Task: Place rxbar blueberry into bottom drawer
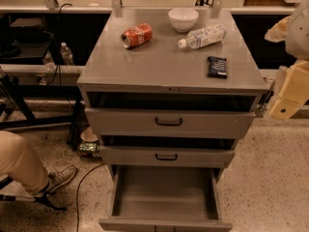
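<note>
The rxbar blueberry (217, 66), a flat bar in a dark navy wrapper, lies on the right side of the grey cabinet's top (159, 62), near the front edge. The bottom drawer (164, 197) is pulled far out, with a bare grey floor and nothing in it. My gripper (264, 103) hangs at the cabinet's right front corner, below and to the right of the bar, on the cream-coloured arm (292, 88). It holds nothing that I can see.
A red soda can (136, 35) lies on its side at the back left of the top. A white bowl (183, 19) and a clear plastic bottle (202, 36) are at the back. The two upper drawers (169, 122) stand slightly open. A person's leg and shoe (29, 170) are at the lower left.
</note>
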You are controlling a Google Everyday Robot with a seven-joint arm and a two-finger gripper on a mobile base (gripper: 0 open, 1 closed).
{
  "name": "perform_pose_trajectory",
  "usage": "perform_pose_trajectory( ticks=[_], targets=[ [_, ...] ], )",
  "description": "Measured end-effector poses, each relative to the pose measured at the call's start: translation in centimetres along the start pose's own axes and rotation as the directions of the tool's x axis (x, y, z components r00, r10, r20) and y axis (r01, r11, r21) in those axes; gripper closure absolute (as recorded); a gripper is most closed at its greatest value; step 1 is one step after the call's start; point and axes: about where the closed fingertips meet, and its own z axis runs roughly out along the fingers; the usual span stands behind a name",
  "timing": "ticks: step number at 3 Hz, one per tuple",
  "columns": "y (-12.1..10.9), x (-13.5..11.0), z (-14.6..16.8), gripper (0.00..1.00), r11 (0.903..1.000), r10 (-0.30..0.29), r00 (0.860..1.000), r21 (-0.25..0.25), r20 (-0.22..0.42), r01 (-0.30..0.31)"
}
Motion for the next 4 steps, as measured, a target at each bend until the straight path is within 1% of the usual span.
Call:
perform_pose_trajectory(
  ticks=[1, 2, 3, 4],
  targets=[
    [-0.2, 0.0, 0.0, 0.0, 1.0, 0.004, 1.0, 0.005, 0.002, -0.004],
    [-2.4, 0.4, 1.7, 0.0, 0.9956, 0.088, 0.996, 0.028, 0.024, -0.089],
    [-8.0, 1.2, 6.0, 0.0, 0.9541, 0.286, 0.955, 0.07, 0.075, -0.291],
    [-12.5, 2.0, 9.5, 0.0, 0.8875, 0.435, 0.895, 0.121, 0.101, -0.445]
  ],
)
